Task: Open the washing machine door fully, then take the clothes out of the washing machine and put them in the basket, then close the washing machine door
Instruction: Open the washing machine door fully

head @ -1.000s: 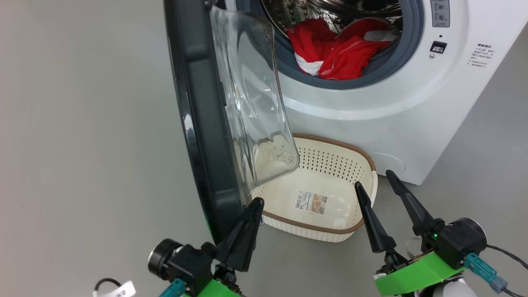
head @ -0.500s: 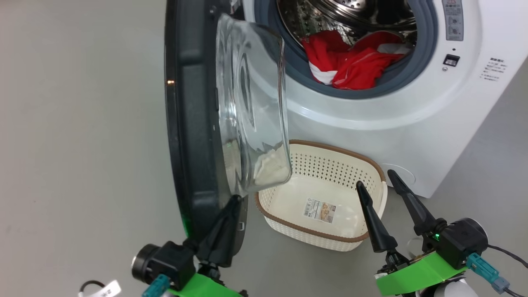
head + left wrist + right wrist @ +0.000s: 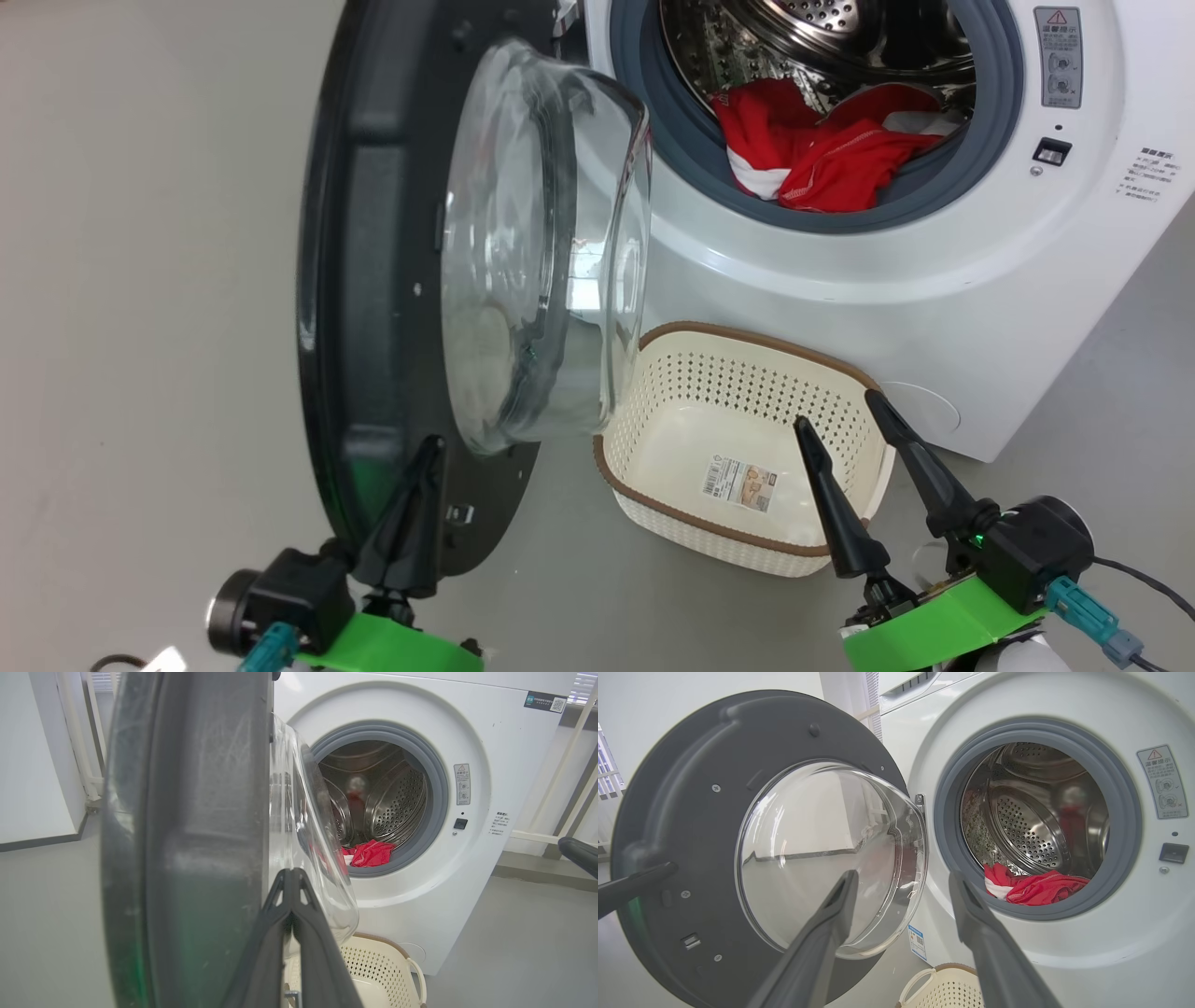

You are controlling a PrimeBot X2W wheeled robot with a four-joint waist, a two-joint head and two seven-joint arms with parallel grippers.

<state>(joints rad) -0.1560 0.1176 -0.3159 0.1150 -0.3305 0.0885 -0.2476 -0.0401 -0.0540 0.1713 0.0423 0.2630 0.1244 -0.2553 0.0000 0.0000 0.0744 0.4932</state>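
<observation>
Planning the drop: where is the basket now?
In the head view the basket sits on the floor before the washing machine, under its opening, right of the door.

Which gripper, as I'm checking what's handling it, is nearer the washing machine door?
Left. The left gripper, shut, has its tip against the inner face of the washing machine door, near its lower edge; the right gripper, open, hangs by the basket, apart from the door.

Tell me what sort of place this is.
Likely a laundry corner in a lab or utility room: a white front-loading washing machine on plain grey floor, red clothes in its drum, and a cream basket set in front.
</observation>
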